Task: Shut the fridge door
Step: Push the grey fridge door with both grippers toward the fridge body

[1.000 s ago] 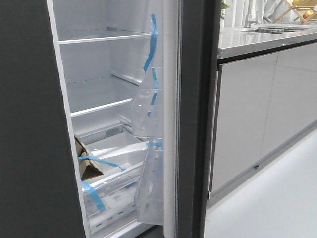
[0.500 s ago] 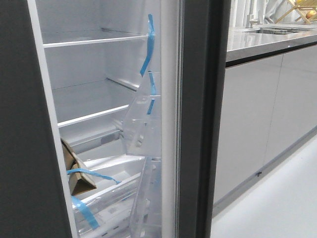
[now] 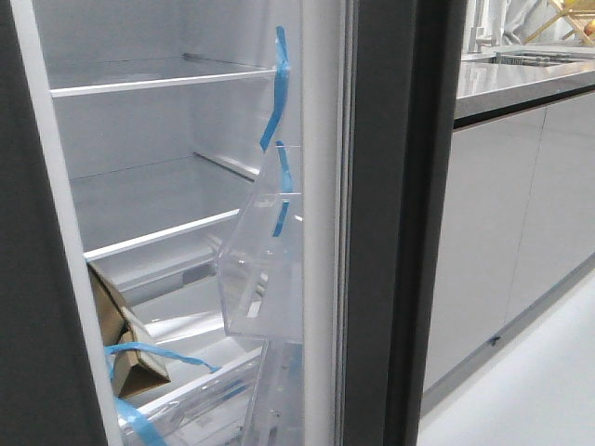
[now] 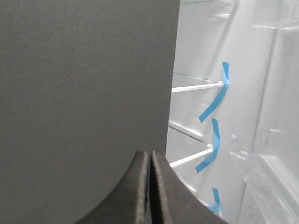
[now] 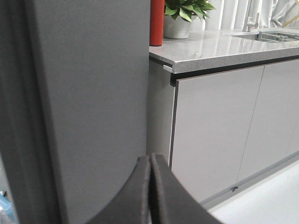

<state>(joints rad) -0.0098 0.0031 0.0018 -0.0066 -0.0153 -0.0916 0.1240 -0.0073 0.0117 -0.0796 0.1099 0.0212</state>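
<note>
The fridge door [image 3: 400, 232] stands open, edge-on in the front view, a tall matte dark grey panel. Its white inner lining [image 3: 321, 232] carries clear plastic bins [image 3: 265, 269] stuck with blue tape [image 3: 279, 84]. Neither gripper shows in the front view. My right gripper [image 5: 151, 158] is shut and empty, close in front of the door's dark outer face [image 5: 93, 93]; I cannot tell if it touches. My left gripper [image 4: 150, 156] is shut and empty, before a dark grey panel [image 4: 84, 84] left of the fridge opening [image 4: 224, 116].
White shelves [image 3: 158, 84] and a taped cardboard box [image 3: 121, 344] are inside the fridge. Glossy light grey cabinet fronts [image 3: 521, 232] under a grey countertop [image 3: 521, 79] stand right of the door. A red cylinder [image 5: 157, 21] and a potted plant [image 5: 182, 16] sit on the counter.
In the front view the door edge and the cabinets have slid right and look larger. The dark panel at the left has narrowed. The fridge interior looks closer.
</note>
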